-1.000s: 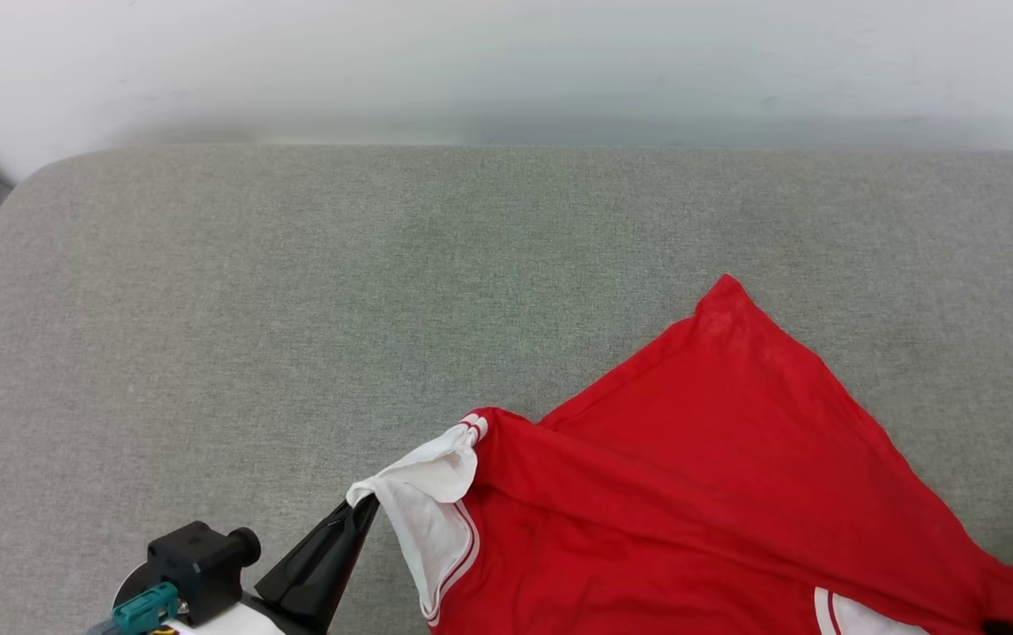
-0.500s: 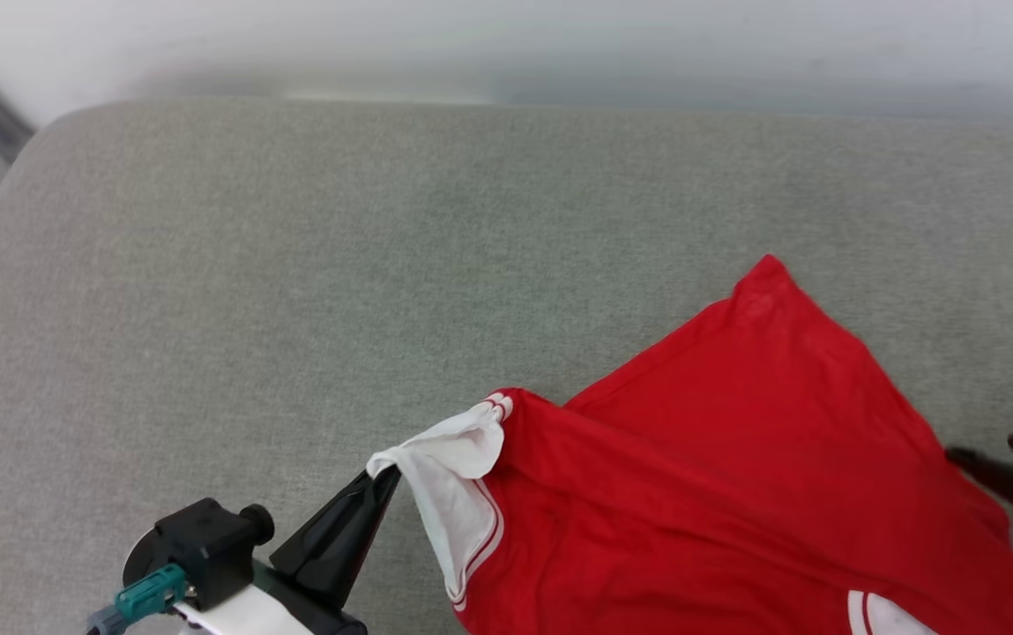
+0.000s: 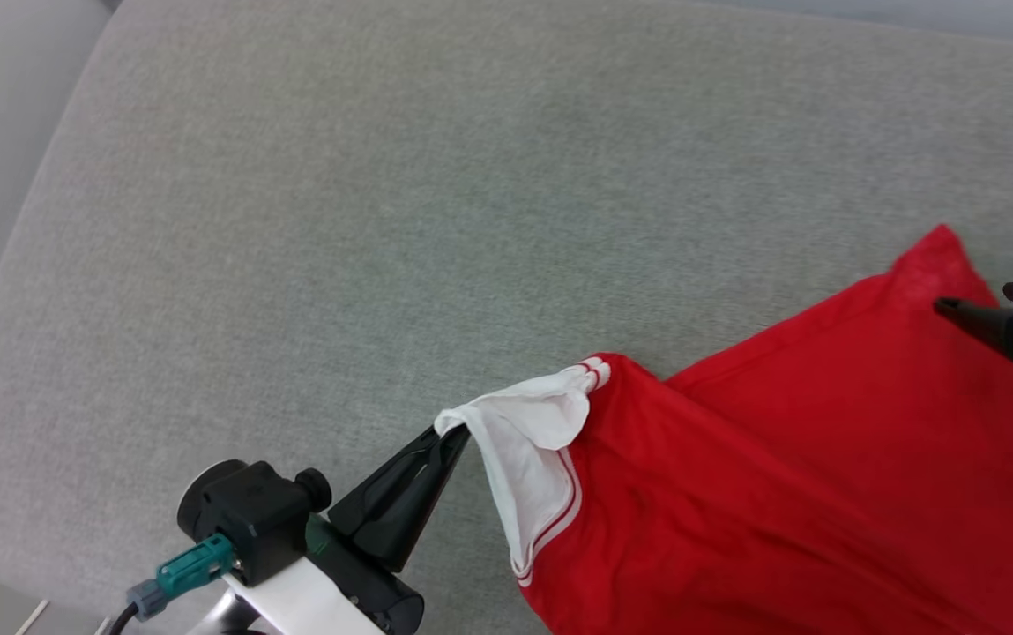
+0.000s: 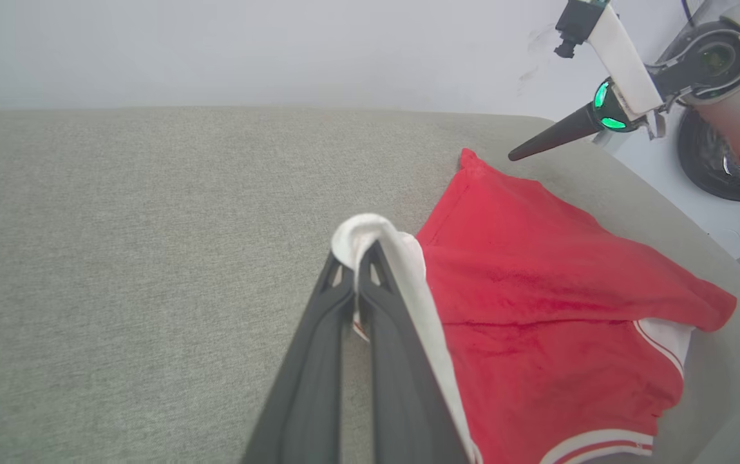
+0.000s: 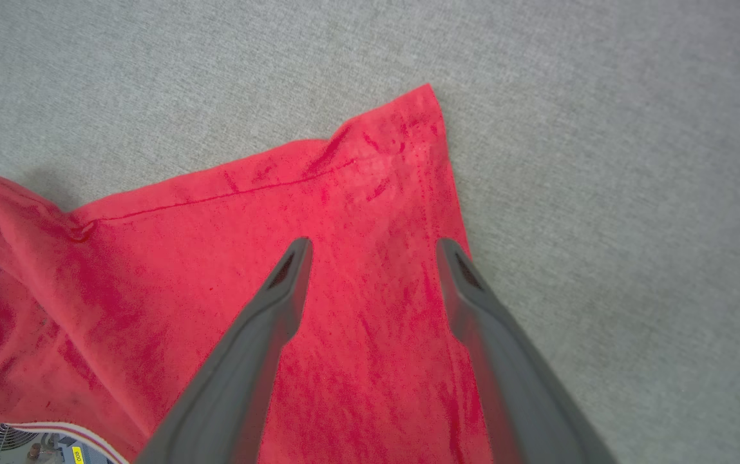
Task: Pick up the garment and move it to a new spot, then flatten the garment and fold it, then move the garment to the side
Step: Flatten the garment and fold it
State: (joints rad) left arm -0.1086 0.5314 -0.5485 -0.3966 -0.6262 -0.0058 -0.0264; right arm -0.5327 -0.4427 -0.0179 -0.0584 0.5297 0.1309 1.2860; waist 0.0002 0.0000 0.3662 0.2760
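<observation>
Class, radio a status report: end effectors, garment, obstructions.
Left end effector shut on garment sleeve. Right end effector open over red corner. No obstructions seen.

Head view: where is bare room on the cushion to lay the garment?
Free: the grey cushion left of and beyond the garment. Crowded: lower right, where the left tool pinches its white sleeve and the right tool hangs open over its red corner.

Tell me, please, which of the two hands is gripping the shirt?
The left hand, shut on the white sleeve of the shirt; the right hand is open above a red corner, holding nothing.
</observation>
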